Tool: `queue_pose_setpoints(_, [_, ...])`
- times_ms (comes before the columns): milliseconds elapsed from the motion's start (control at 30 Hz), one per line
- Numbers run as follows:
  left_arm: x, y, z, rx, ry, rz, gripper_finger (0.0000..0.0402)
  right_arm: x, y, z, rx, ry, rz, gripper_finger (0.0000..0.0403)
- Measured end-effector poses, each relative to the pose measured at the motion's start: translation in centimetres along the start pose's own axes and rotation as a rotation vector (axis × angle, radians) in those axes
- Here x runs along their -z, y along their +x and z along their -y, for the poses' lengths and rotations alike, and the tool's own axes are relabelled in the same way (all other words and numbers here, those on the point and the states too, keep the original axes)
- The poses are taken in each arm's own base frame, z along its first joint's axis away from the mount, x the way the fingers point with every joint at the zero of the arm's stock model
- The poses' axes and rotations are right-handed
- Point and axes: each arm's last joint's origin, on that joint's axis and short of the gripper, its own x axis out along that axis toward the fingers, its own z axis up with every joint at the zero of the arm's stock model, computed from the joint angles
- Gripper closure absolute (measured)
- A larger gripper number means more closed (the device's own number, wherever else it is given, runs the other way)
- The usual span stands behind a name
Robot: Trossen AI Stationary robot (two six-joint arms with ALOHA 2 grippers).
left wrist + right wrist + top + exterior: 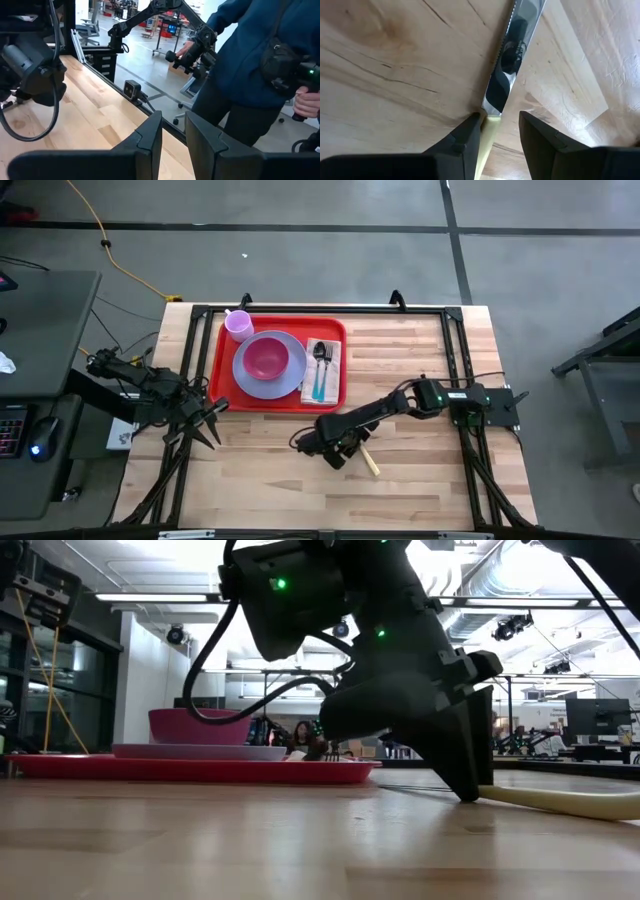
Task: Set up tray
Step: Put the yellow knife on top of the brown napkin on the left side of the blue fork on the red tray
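Large flat red plastic tray point(222, 375) on far-left part of light wooden table point(420, 360). Holding one lavender round plate point(246, 383) with one pink bowl point(266, 359) on it, one small lavender cup point(238, 326), one napkin point(332, 376) carrying two utensils point(320, 370). Right gripper point(349, 457) down on table just near of tray, jaws apart astride cream-handled knife point(512, 60). Left gripper point(213, 430) near tray's near-left corner, jaws slightly apart, empty.

Knife point(512, 55): I see blade run off right wrist picture's edge; cream handle plainly seen between right gripper point(501, 131) fingers. Overhead, blade hidden under that gripper, only handle end pokes out. Low view: right arm blocks little of tray point(200, 769); cutlery there too blurred to tell. Person point(250, 65) cut off at frame edge.
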Motion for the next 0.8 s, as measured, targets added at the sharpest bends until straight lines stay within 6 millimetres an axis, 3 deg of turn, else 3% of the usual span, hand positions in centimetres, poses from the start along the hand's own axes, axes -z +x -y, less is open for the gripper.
queue_pose_setpoints(433, [0.0, 0.0, 0.0, 0.005, -0.015, -0.001, 0.0286, 0.4, -0.3, 0.3, 0.032, 0.001, 0.010, 0.0284])
queue_pose_setpoints(800, [0.0, 0.0, 0.0, 0.016, -0.035, -0.002, 0.0286, 1.2, -3.9, 2.1, -0.001, 0.026, 0.170, 0.0284])
